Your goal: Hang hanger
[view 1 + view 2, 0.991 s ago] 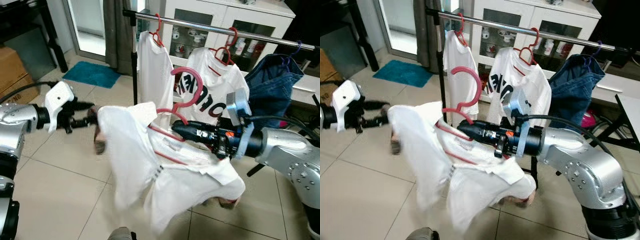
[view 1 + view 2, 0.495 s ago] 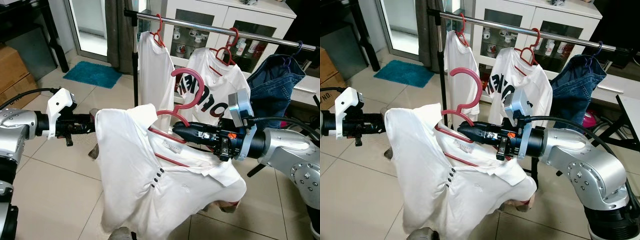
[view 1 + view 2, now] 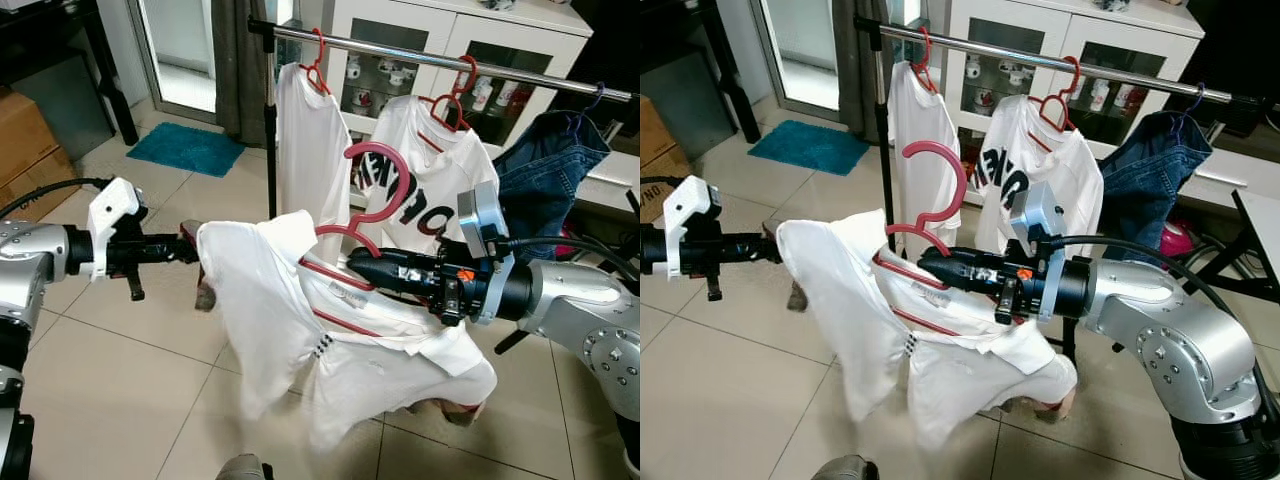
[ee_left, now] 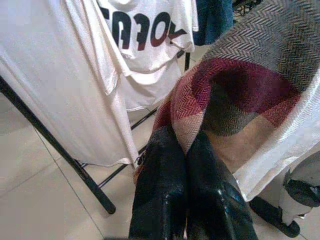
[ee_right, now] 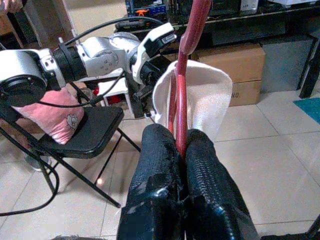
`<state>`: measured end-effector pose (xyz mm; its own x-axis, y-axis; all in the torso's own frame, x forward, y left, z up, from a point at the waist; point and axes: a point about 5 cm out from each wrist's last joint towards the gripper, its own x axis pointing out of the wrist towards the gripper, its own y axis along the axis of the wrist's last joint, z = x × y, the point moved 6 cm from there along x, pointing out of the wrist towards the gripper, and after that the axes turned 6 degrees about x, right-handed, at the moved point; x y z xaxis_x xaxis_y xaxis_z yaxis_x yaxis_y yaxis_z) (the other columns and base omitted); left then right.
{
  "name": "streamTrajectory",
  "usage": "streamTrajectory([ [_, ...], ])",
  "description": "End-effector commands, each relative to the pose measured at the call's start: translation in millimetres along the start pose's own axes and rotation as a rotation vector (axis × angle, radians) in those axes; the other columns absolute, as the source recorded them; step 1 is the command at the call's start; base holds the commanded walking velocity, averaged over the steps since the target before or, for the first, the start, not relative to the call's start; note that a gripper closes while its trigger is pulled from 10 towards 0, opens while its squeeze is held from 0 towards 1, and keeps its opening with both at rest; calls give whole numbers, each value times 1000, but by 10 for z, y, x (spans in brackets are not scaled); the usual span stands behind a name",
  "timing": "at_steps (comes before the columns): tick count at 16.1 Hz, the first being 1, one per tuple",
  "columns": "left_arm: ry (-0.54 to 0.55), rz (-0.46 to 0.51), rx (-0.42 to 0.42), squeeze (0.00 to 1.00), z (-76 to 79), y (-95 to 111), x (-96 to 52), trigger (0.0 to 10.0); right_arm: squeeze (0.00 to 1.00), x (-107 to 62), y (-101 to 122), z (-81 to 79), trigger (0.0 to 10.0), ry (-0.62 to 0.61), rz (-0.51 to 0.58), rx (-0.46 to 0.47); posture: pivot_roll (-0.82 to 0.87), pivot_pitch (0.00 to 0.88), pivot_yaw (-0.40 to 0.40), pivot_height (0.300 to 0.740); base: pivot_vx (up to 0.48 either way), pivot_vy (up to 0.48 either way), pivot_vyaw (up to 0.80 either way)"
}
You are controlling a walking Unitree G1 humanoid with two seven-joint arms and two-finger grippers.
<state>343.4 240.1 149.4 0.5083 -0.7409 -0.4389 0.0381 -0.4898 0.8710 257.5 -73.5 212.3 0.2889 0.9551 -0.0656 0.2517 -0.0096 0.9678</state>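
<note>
your right gripper is clamped on the red hanger at its neck, white shirt draped on it; its hook points up, below and in front of the rail; lift toward the rail; left gripper pinches red-and-grey cloth.

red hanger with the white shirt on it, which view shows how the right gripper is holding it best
The right wrist view: the right gripper has both fingers shut on the red hanger at its neck. Both eye views show the whole hook and the white shirt draped over it, but the grip is small. The left wrist view shows cloth, not the hanger.
</note>
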Motion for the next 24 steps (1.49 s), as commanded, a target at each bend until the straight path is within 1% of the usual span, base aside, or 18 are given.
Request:
streamTrajectory([
  [1, 14, 7, -3, 0, -18, -3, -15, 0, 0, -25, 57, -36, 10000, 6, 12, -23, -20, 0, -27, 740, 0, 0, 0],
  [3, 13, -1, -5, 0, -14, -23, -22, 0, 0, -22, 57, -38, 10000, 5, 14, -25, -20, 0, -25, 740, 0, 0, 0],
  [4, 61, -32, 2, 0, -67, -80, -49, 0, 0, -25, 49, -30, 10000, -2, 16, -26, -20, 0, -23, 740, 0, 0, 0],
  [5, 109, -42, 1, 0, -123, -105, -67, 0, 0, -26, 47, -20, 10000, -10, 16, -28, -21, 0, -20, 740, 0, 0, 0],
  [7, 192, -37, -27, 0, -210, -140, -96, 0, 0, -30, 49, 9, 10000, -28, 20, -30, -23, 0, -18, 740, 0, 0, 0],
  [9, 259, -36, -76, 0, -218, -257, -130, 0, 0, -42, 46, 32, 10000, -46, 23, -29, -24, 0, -17, 740, 0, 0, 0],
  [10, 271, -30, -89, 0, -214, -276, -137, 0, 0, -44, 46, 35, 10000, -48, 24, -28, -24, 0, -17, 740, 0, 0, 0],
  [11, 318, -21, -116, 0, -230, -329, -172, 0, 0, -50, 47, 44, 10000, -55, 27, -27, -22, 0, -20, 740, 0, 0, 0],
  [12, 338, -29, -119, 0, -239, -361, -194, 0, 0, -51, 47, 48, 10000, -57, 28, -26, -21, 0, -21, 740, 0, 0, 0],
  [14, 440, -77, -142, 0, -305, -505, -298, 0, 0, -57, 41, 79, 10000, -75, 26, -26, -20, 0, -20, 740, 0, 0, 0],
  [15, 515, -112, -154, 0, -354, -597, -373, 0, 0, -62, 33, 112, 10000, -94, 24, -25, -19, 0, -20, 740, 0, 0, 0],
  [17, 579, -146, -175, 0, -378, -696, -438, 0, 0, -67, 30, 153, 10000, -116, 26, -24, -16, 0, -22, 740, 0, 0, 0],
  [18, 629, -163, -183, 0, -397, -745, -480, 0, 0, -67, 33, 166, 10000, -123, 29, -22, -16, 0, -22, 740, 0, 0, 0],
  [20, 649, -145, -181, 0, -391, -737, -458, 0, 0, -64, 38, 177, 10000, -127, 30, -23, -13, 0, -26, 740, 0, 0, 0],
  [21, 594, -84, -153, 0, -332, -617, -344, 0, 0, -61, 42, 189, 10000, -131, 31, -24, -13, 0, -27, 740, 0, 0, 0],
  [22, 574, -47, -133, 0, -311, -521, -275, 8275, 0, -60, 37, 209, 10000, -142, 28, -19, -13, 0, -29, 740, 0, 0, 0],
  [23, 568, -22, -117, 0, -315, -456, -253, 10000, 0, -60, 21, 225, 10000, -150, 20, -19, -12, 0, -30, 740, 0, 0, 0],
  [24, 571, 16, -103, 0, -334, -374, -241, 10000, 0, -60, 3, 241, 10000, -158, 12, -18, -10, 0, -32, 740, 0, 0, 0],
])
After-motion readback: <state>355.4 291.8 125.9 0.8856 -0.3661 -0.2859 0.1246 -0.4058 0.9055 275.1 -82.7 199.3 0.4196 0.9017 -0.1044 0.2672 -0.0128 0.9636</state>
